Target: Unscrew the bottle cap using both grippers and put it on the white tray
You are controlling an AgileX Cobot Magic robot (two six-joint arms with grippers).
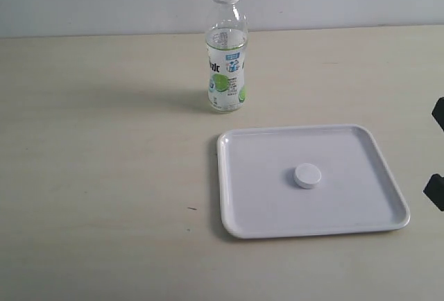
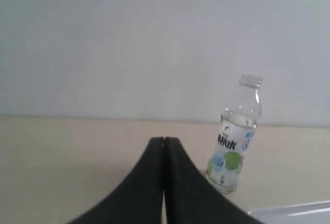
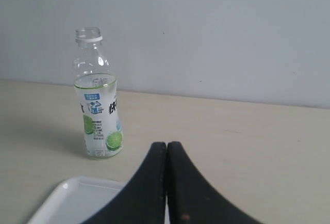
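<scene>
bottle cap [image 1: 307, 175] flat on white tray [image 1: 257, 200]

The left pincer [image 2: 164, 142] filled the lower middle of the view, its two black fingers [image 2: 147, 188] pressed flat together along a thin seam, with nothing between them. Beyond it, off to one side, the clear plastic bottle [image 2: 234, 139] stood on the pale beige table [image 2: 67, 157], its threaded neck open at the top. Its white, blue and green label bore a lime picture, and the bottle was well apart from the pincer tips. A glossy pale sliver at the frame's corner, close to the bottle's base, appeared to be the rim of the white tray [image 2: 296, 211]. A plain grey-white wall [image 2: 129, 43] rose behind the table.
</scene>
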